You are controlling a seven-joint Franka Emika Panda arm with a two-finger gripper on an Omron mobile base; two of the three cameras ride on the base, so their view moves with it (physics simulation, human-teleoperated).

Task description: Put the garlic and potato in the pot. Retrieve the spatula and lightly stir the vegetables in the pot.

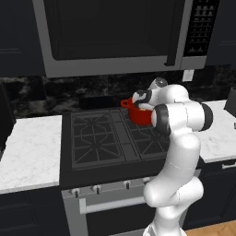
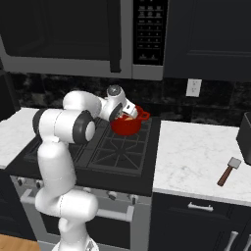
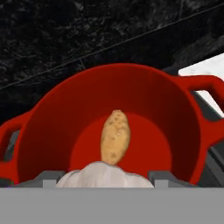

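Observation:
The red pot (image 1: 139, 115) stands on the stove's back right burner. Seen from the hand, a tan potato (image 3: 115, 136) lies on the bottom of the pot (image 3: 175, 113). My gripper (image 3: 105, 180) hovers over the pot's near rim, shut on the white garlic (image 3: 104, 174), which fills the gap between the two fingertips. From the base, the hand (image 2: 123, 110) reaches down over the pot (image 2: 128, 126). The spatula (image 2: 228, 171), with a brown handle and grey blade, lies on the right counter.
A black stove (image 1: 110, 138) with grates sits between two white marble counters (image 2: 196, 157). A microwave (image 1: 115, 32) hangs above the stove. A dark appliance (image 2: 245, 137) stands at the right counter's far edge, next to the spatula.

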